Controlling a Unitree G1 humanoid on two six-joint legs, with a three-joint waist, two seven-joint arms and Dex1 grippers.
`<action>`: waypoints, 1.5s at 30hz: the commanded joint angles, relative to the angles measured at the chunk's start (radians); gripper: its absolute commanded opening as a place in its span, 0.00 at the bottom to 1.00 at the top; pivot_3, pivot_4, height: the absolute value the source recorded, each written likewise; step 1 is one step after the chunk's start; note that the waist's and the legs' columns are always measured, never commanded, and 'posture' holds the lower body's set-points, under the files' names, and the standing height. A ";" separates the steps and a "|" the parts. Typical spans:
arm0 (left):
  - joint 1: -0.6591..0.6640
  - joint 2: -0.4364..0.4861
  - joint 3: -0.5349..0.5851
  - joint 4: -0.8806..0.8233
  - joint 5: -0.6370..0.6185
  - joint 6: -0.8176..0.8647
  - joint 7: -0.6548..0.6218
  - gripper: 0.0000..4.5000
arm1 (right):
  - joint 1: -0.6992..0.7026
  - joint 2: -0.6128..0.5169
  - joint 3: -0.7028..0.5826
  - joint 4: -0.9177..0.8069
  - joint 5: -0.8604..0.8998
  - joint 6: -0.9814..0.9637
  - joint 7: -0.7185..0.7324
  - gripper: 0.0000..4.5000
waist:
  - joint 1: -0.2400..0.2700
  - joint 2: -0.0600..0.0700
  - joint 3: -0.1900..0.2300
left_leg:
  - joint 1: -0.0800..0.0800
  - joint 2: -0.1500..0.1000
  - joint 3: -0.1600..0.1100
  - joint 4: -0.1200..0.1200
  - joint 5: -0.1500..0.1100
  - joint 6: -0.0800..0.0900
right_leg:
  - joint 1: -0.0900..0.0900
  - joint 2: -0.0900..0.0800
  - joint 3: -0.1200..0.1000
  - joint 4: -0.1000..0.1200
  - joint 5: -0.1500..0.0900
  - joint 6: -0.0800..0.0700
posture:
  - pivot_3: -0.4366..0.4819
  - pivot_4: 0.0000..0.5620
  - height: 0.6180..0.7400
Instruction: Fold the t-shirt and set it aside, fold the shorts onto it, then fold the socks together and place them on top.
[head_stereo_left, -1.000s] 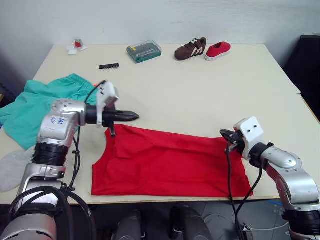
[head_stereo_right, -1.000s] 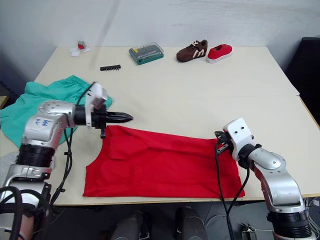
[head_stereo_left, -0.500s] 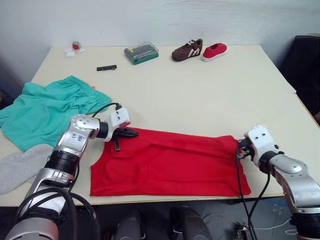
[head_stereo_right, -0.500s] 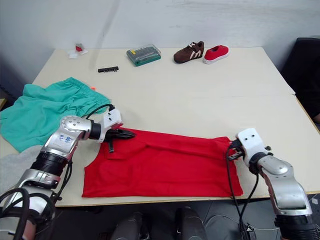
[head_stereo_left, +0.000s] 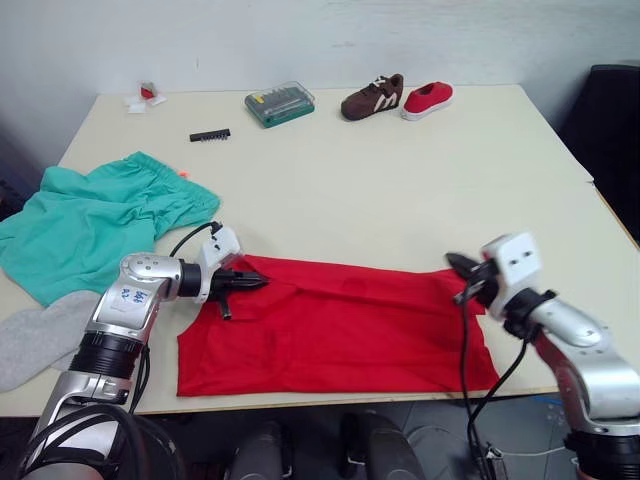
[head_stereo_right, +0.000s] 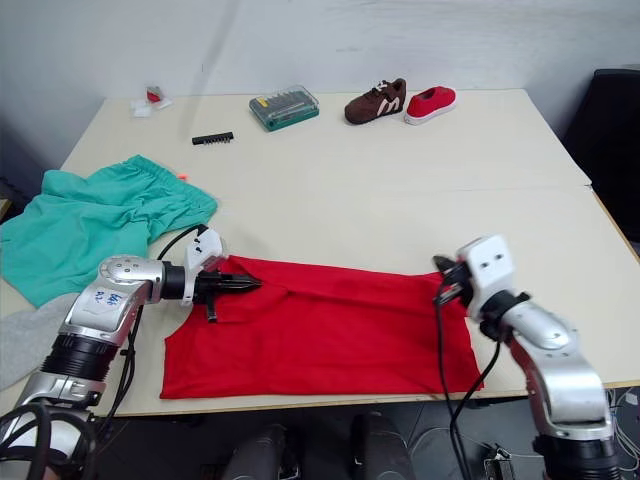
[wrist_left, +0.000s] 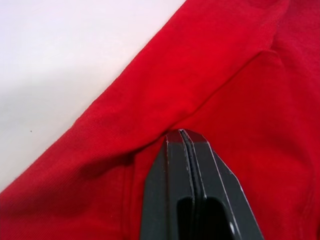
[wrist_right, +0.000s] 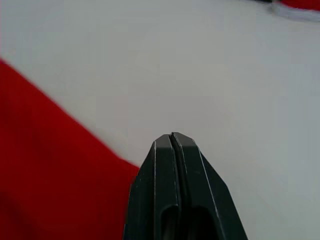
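T-shirt (head_stereo_left: 335, 325) lay flat along table's near edge, soft, limp (would sag). Left gripper (head_stereo_left: 252, 281) closed, tips on its far-left fold; right gripper (head_stereo_left: 455, 264) closed, empty. Pinch far corners.

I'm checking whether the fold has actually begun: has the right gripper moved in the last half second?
Yes. The right gripper has shifted slightly, still beside the bright red fabric t-shirt's far right corner, fingers shut.
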 joint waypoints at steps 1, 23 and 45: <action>0.001 0.011 -0.016 -0.010 0.021 -0.027 -0.009 0.00 | 0.002 -0.009 0.036 0.023 -0.061 0.015 -0.032 0.00 | 0.000 0.000 0.000 | 0.000 0.000 0.000 0.000 0.000 0.000 | 0.000 0.000 0.000 -0.001 0.000 0.000 | 0.48 0.27 1.00; -0.063 0.112 0.048 -0.134 -0.171 0.132 -0.189 0.00 | -0.073 -0.020 -0.101 0.025 0.028 0.048 -0.013 0.00 | -0.003 -0.001 0.001 | -0.003 0.001 0.001 -0.002 0.001 -0.002 | -0.004 0.001 0.000 0.001 -0.001 -0.002 | 0.48 0.27 1.00; 0.101 0.320 0.015 -0.116 -0.125 0.055 -0.338 0.00 | 0.012 -0.095 -0.125 0.058 -0.032 0.010 0.008 0.00 | -0.009 -0.001 0.000 | 0.000 0.002 0.006 -0.005 0.002 -0.003 | -0.009 0.001 0.004 0.004 -0.002 -0.006 | 0.48 0.27 1.00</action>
